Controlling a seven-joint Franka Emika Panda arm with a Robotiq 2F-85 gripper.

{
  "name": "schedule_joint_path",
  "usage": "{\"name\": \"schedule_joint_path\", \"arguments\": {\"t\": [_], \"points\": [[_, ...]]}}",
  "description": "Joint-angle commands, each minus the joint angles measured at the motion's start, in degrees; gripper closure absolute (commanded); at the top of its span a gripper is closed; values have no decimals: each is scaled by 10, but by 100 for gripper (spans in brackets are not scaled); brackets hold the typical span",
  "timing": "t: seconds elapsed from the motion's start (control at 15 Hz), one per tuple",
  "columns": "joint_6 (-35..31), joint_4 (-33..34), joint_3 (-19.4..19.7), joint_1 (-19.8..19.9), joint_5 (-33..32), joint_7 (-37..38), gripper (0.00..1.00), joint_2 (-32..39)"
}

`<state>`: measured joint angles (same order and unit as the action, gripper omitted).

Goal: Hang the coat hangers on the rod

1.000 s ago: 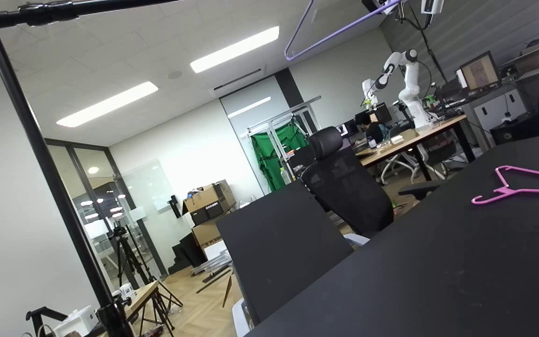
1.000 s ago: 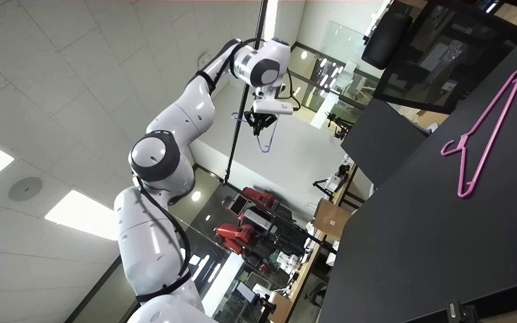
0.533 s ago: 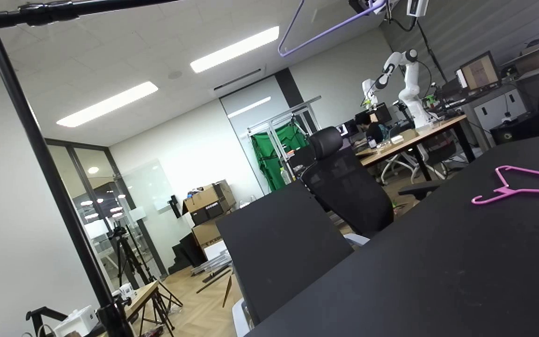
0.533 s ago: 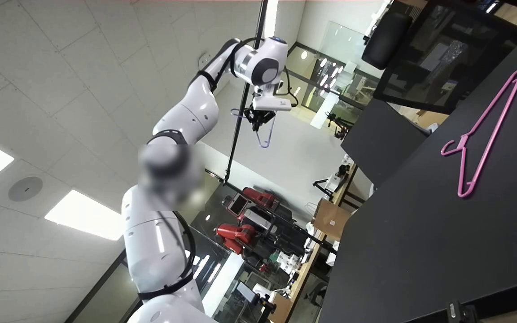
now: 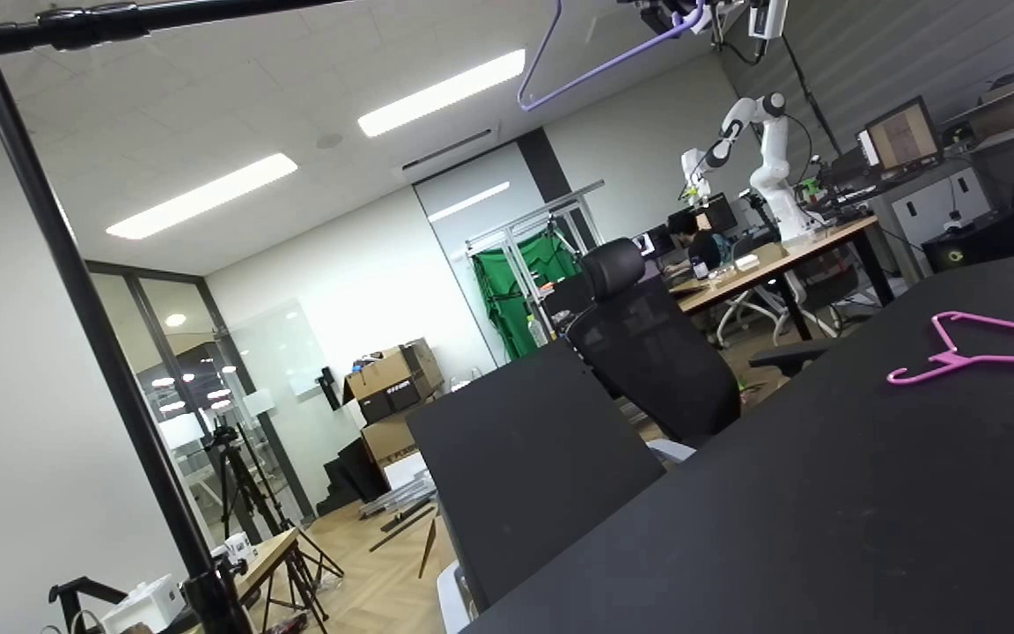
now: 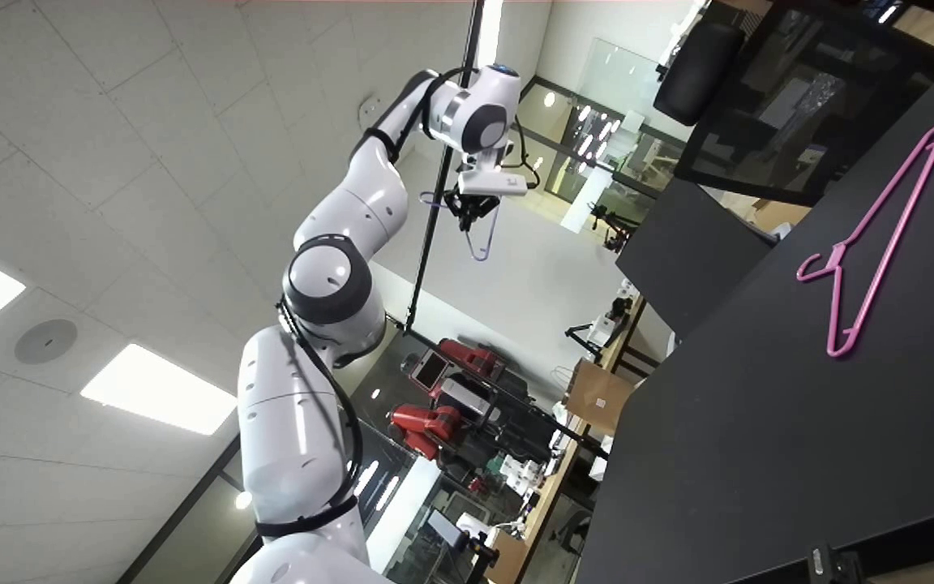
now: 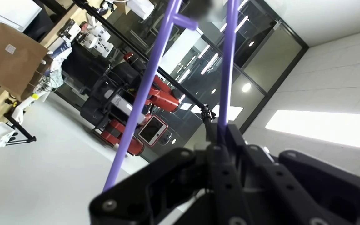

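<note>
In an exterior view, cardboard boxes are stacked behind a dark panel, the uppermost being topped with small things that cannot be made out. A brown box is seen against a wooden bench, its contents hidden from view. On the black surface, the pink hanger is laid flat, its hook end being turned toward the long edge beside which a black chair is placed. Well apart from the surface, the purple hanger is held up in the air; one of its bars is clamped between the closed tips of the gripper. One end of it is seen across a black rod in an exterior view, though whether the two touch cannot be told. The rod is carried by an upright pole. Farther back, a second white arm is mounted on a wooden table, and a person is partly seen beyond it. In the wrist view, a red robot bearing a screen is shown, and the room is lit by bright ceiling lights.
</note>
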<state>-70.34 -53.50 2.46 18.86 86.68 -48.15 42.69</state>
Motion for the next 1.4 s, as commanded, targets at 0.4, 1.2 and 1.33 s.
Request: {"name": "schedule_joint_path", "arguments": {"t": [0.4,1.2,1.33], "points": [[-31,116,-28,20,1,104,96,75],[-35,144,40,25,-51,103,1,42],[-35,152,68,28,-85,99,0,27]]}}
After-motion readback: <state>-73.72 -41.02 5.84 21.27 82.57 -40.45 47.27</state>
